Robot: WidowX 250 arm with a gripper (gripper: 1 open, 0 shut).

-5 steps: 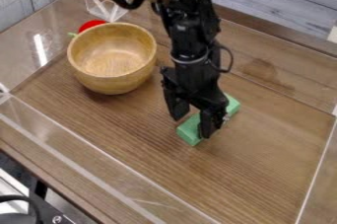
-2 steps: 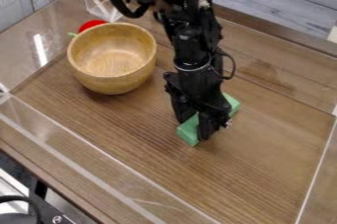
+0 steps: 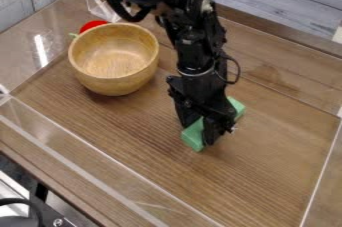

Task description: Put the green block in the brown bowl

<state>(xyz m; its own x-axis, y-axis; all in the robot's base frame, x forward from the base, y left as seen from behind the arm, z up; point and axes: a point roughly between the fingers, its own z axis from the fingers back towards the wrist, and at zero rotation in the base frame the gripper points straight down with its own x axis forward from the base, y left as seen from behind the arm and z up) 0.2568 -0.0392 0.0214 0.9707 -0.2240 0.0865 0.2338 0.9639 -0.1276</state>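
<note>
Mint-green, the green block (image 3: 215, 123) lies on the wooden counter (image 3: 120, 131), well right of the brown bowl (image 3: 114, 59). The pincer (image 3: 205, 123) is pointed straight down over the block, its jaws drawn in against the block's sides; a firm hold appears made, though contact is partly hidden. A straight lift is advised before crossing, high enough that the bowl's rim is cleared.
</note>
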